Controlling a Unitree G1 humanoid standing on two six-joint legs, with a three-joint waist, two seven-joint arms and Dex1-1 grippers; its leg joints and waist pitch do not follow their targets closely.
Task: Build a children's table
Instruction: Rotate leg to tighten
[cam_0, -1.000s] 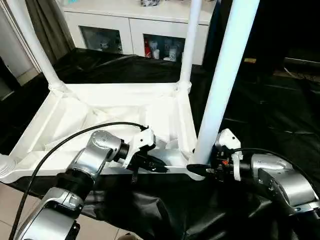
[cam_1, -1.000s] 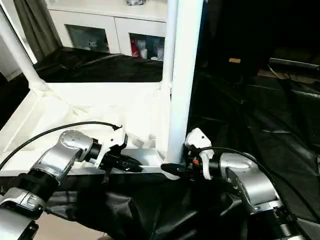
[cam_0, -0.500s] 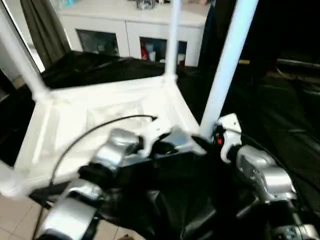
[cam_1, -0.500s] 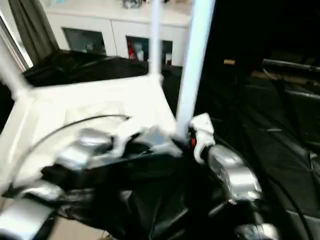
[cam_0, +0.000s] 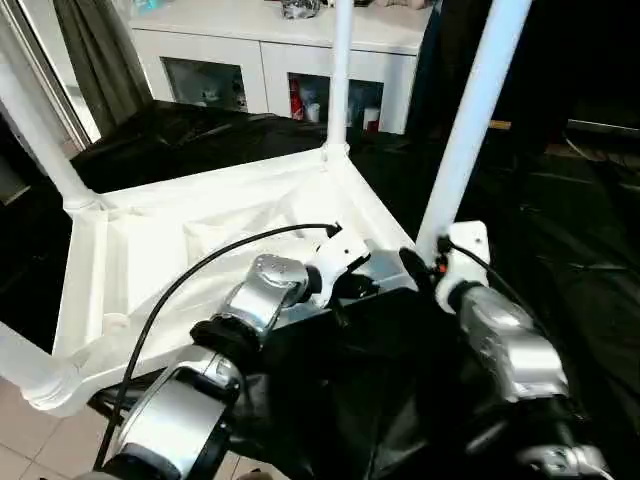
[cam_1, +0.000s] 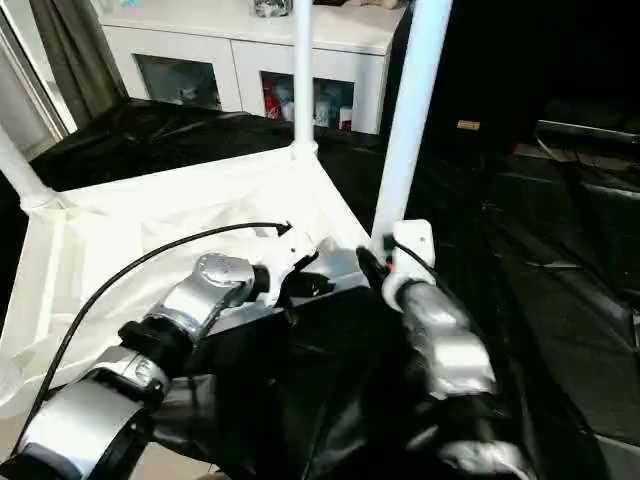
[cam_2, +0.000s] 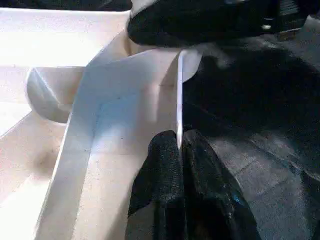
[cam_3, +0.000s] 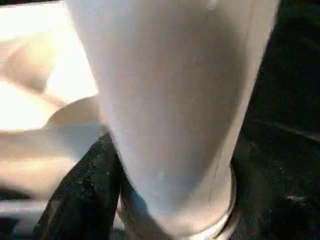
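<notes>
The children's table lies upside down, its white ribbed top (cam_0: 200, 250) facing up. Legs stand in its corners: the near right leg (cam_0: 470, 120), the far right leg (cam_0: 340, 80) and the far left leg (cam_0: 35, 130). A further leg (cam_0: 20, 365) pokes out at the near left corner. My left gripper (cam_0: 352, 287) is shut on the top's thin near rim (cam_2: 178, 100), close to the right corner. My right gripper (cam_0: 420, 262) sits at the foot of the near right leg (cam_3: 170, 100), at its corner socket.
A white cabinet (cam_0: 270, 70) with glass doors stands behind the table, with a grey curtain (cam_0: 100, 50) to its left. A black sheet (cam_0: 560, 230) covers the surface under and around the table. Tiled floor (cam_0: 30, 440) shows at the lower left. A black cable (cam_0: 200, 265) arcs over my left arm.
The view has hardly shifted. The table top has swung round, its near right corner now farther from me. Both grippers have gone with that corner.
</notes>
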